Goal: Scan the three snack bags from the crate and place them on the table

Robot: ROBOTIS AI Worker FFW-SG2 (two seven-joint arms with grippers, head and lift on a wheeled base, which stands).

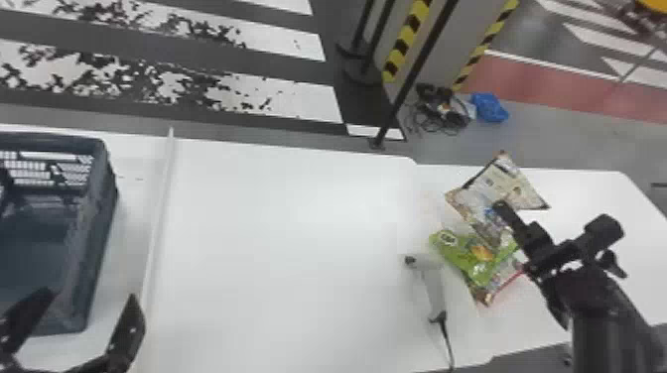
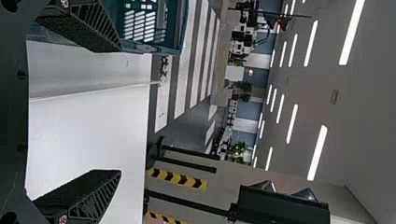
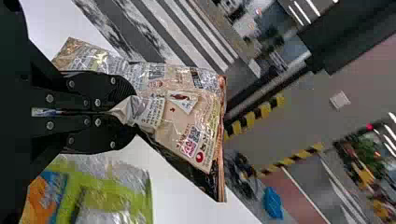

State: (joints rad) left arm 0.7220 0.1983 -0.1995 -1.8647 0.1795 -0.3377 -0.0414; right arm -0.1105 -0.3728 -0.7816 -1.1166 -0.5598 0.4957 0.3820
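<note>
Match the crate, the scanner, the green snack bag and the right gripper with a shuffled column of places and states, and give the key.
1. crate
2. scanner
3. green snack bag
4. right gripper

A. jaws shut on the beige snack bag
B. partly over a red-edged bag
C. at the head view's left edge
D. corded, left of the bags

Pairs: 1-C, 2-D, 3-B, 4-A

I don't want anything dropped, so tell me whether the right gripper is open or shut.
Shut: in the right wrist view, the two fingers of the right gripper pinch a gathered fold of a snack bag.
</note>
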